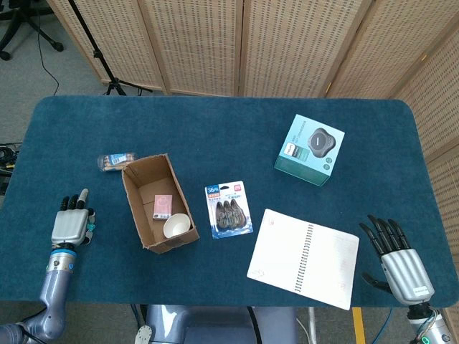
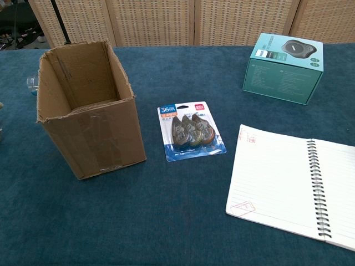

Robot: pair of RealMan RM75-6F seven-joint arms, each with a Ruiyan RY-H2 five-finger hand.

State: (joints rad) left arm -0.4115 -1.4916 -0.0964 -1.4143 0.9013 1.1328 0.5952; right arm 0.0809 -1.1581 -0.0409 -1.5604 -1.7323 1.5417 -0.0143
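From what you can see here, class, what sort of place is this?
Probably an office or lab workspace: a blue-covered table fenced by wicker screens, with a tripod stand and an office chair behind.

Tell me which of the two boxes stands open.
The brown cardboard box, left of the blister pack, is open-topped with a cup inside; the teal box is closed.

A big table (image 1: 215, 122) with a dark blue cloth held everything. An open cardboard box (image 1: 140, 208) stood on it near the left. Just behind the box lay a small clear packet (image 1: 117, 160). A pack of correction tapes (image 1: 229, 209) lay flat in the middle. An open spiral notebook (image 1: 303, 258) lay near the front right. A teal box (image 1: 309, 150) sat further back on the right.
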